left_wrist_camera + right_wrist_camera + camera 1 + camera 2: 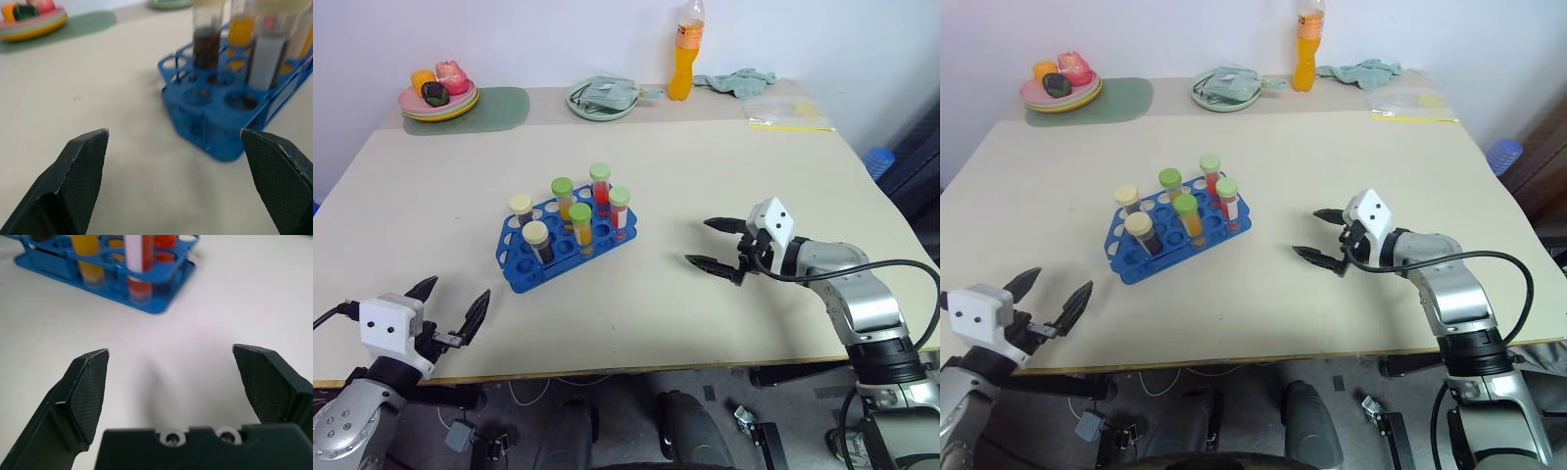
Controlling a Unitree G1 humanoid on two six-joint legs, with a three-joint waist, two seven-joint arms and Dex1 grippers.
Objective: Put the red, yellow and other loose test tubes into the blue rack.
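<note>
Left gripper (455, 313) and right gripper (715, 245), fingers apart and empty, flank the blue rack (524, 269); six capped tubes (580, 227) stand upright inside, so loading looks complete.

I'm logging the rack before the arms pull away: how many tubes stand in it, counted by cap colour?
Green-capped tubes: 4
Cream-capped tubes: 2
Total: 6 tubes, all upright in the blue rack; no loose tube lies on the table.
</note>
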